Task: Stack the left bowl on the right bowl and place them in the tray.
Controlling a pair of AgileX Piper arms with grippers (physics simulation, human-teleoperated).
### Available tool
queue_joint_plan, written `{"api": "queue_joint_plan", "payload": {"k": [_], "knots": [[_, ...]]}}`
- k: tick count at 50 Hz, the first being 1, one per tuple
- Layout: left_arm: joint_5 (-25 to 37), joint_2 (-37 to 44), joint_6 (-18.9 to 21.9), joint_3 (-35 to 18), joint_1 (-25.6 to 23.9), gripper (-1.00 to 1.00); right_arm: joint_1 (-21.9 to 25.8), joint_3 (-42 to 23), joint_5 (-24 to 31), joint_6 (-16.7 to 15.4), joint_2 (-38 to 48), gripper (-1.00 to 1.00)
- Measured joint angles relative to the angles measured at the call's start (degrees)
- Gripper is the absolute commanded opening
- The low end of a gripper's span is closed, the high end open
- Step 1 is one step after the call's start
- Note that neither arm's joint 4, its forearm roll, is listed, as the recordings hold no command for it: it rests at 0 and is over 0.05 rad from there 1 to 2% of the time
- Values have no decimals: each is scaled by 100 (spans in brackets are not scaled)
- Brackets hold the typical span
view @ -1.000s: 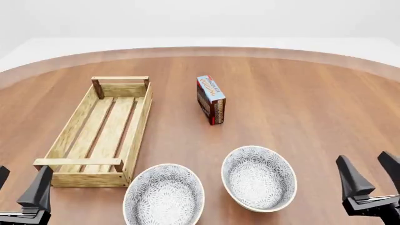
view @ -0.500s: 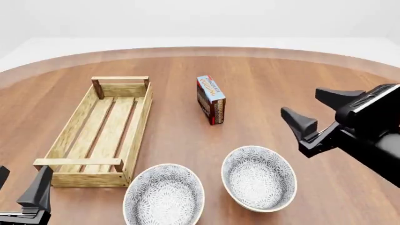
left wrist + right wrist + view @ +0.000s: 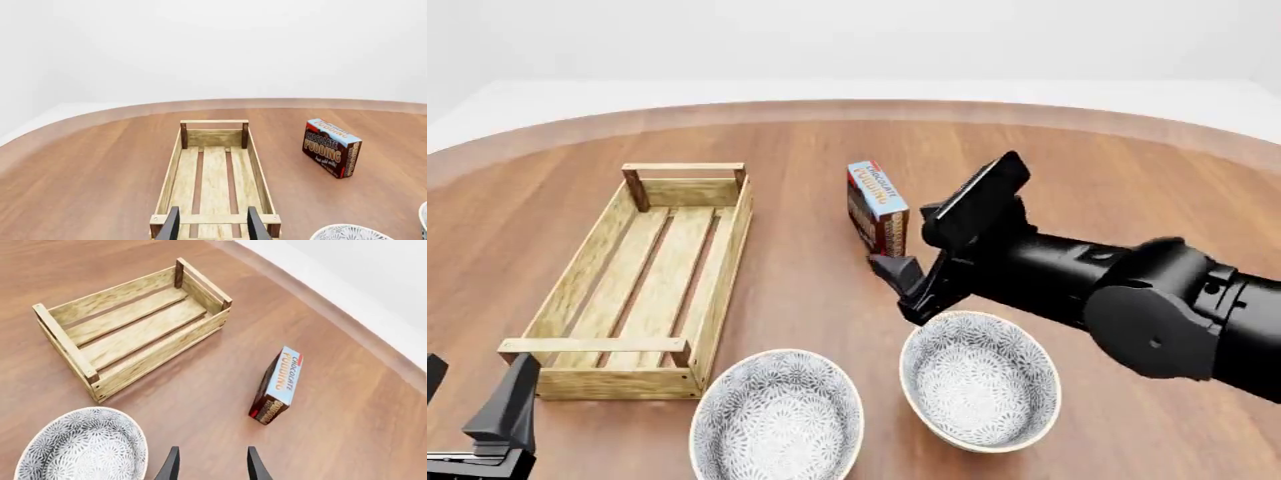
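Observation:
Two grey-patterned bowls sit near the front edge: the left bowl [image 3: 777, 415] and the right bowl [image 3: 981, 380]. The long light-wood tray [image 3: 587, 270] lies to the left, with nothing in it. My right gripper [image 3: 901, 285] hangs open between the carton and the right bowl's far rim, holding nothing. In the right wrist view, its fingertips [image 3: 172, 465] frame bare table, with the left bowl [image 3: 83, 447] and tray [image 3: 133, 325] beyond. My left gripper [image 3: 470, 385] stands open at the front left corner. In the left wrist view the left gripper [image 3: 213, 230] faces the tray [image 3: 213, 175].
A red-and-blue chocolate pudding carton [image 3: 878, 212] stands upright behind the bowls, just right of the tray's far end; it also shows in the wrist views [image 3: 331, 154] [image 3: 277, 385]. The round wooden table's rim [image 3: 854, 108] curves across the back.
My right arm has swung from the front right corner up and leftward, now reaching over the table between the carton and right bowl. The left arm, bowls and tray have not moved.

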Motion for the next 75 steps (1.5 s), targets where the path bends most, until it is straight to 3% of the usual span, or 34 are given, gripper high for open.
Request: {"api": "queue_joint_plan", "payload": {"k": [15, 34, 75], "knots": [[0, 0, 0, 0, 0, 100, 717, -525, 111, 408, 1163, 100], [0, 0, 0, 0, 0, 100, 1232, -1004, 264, 992, 2432, 100], [0, 0, 0, 0, 0, 100, 1302, -951, -175, 1437, 3446, 100]]}}
